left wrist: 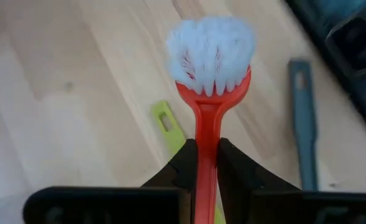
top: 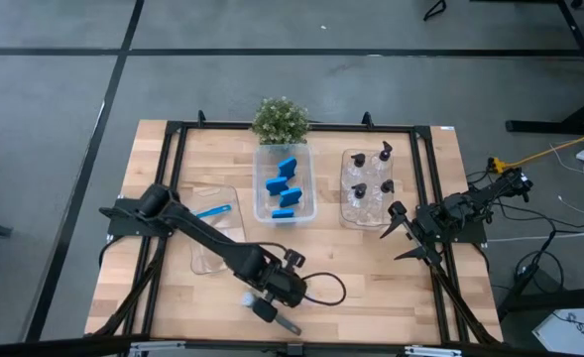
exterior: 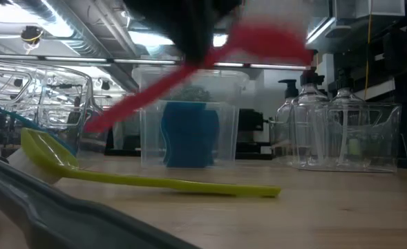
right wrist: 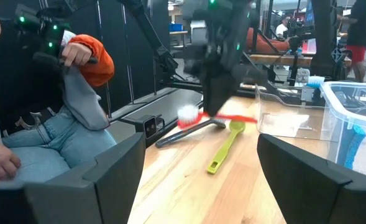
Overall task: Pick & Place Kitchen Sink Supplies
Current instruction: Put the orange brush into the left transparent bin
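My left gripper (top: pixel 270 297) is over the table's near middle, shut on a red brush (left wrist: pixel 210 56) with white bristles. That brush shows blurred in the low view (exterior: pixel 189 69). Under it on the wood lie a yellow-green brush (exterior: pixel 148 181) and a grey brush (exterior: pixel 51 207), each flat along its length. A blue brush (top: pixel 212 211) rests in a clear bin at the left. Blue sponges (top: pixel 285 188) fill the middle bin, and pump bottles (top: pixel 371 183) stand in the right bin. My right gripper (top: pixel 399 233) waits open at the table's right. My left gripper pinches the red brush's handle (left wrist: pixel 205 163) between its two fingers, behind the head. The fingers slant down from above, and the bristle head (left wrist: pixel 212 46) sticks out past their tips. The brush is lifted clear of the table and tilted (exterior: pixel 141 97).
A green potted plant (top: pixel 280 119) stands at the far edge behind the sponge bin (top: pixel 309 210). A black frame rail (top: pixel 173 169) runs around the table. Bare wood (top: pixel 391 297) lies at the near right. A seated person (right wrist: pixel 40 143) is beyond the table's edge.
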You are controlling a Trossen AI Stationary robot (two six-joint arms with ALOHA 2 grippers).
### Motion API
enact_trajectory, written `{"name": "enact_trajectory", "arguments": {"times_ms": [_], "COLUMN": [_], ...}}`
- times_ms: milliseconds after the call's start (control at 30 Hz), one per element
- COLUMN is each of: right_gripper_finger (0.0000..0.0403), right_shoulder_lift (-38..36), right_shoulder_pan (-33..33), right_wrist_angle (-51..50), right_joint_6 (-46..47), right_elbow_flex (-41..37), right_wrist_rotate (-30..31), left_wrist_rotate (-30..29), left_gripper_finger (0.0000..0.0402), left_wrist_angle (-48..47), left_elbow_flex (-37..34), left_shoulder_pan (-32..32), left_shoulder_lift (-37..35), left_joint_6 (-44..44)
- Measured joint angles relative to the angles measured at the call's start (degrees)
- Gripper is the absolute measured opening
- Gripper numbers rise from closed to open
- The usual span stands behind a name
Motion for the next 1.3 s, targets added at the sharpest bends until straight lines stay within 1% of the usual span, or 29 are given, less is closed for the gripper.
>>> {"name": "enact_trajectory", "arguments": {"times_ms": [133, 267, 500, 633, 767, 867, 1033, 1167, 1300], "right_gripper_finger": [0.0308, 0.0308, 0.0308, 0.0308, 0.0308, 0.0308, 0.0308, 0.0308, 0.0308], "right_shoulder_lift": [0.0, 0.0, 0.0, 0.0, 0.0, 0.0, 0.0, 0.0, 0.0], "right_shoulder_pan": [0.0, 0.0, 0.0, 0.0, 0.0, 0.0, 0.0, 0.0, 0.0], "right_wrist_angle": [0.0, 0.0, 0.0, 0.0, 0.0, 0.0, 0.0, 0.0, 0.0], "right_joint_6": [0.0, 0.1, 0.0, 0.0, 0.1, 0.0, 0.0, 0.0, 0.1], "right_elbow_flex": [0.0, 0.0, 0.0, 0.0, 0.0, 0.0, 0.0, 0.0, 0.0], "right_wrist_rotate": [0.0, 0.0, 0.0, 0.0, 0.0, 0.0, 0.0, 0.0, 0.0], "left_wrist_rotate": [-0.2, -2.7, -10.8, -14.5, -20.6, -25.4, -29.6, -30.4, -30.3], "left_gripper_finger": [0.0032, 0.0032, 0.0032, 0.0032, 0.0032, 0.0032, 0.0032, 0.0032, 0.0032], "left_wrist_angle": [-0.2, -1.7, -5.7, -7.4, -10.8, -15.1, -22.3, -28.8, -30.9], "left_elbow_flex": [0.0, 0.0, 0.0, 0.0, 0.0, 0.0, 0.0, -0.1, -2.2], "left_shoulder_pan": [0.0, 0.0, 0.0, 0.0, 0.0, 0.1, 0.2, 0.6, 1.2], "left_shoulder_lift": [-3.7, -8.1, -16.8, -21.6, -25.6, -27.5, -28.8, -28.7, -29.0], "left_joint_6": [-2.3, -6.7, -11.5, -13.5, -16.9, -21.2, -29.6, -39.4, -43.8]}}
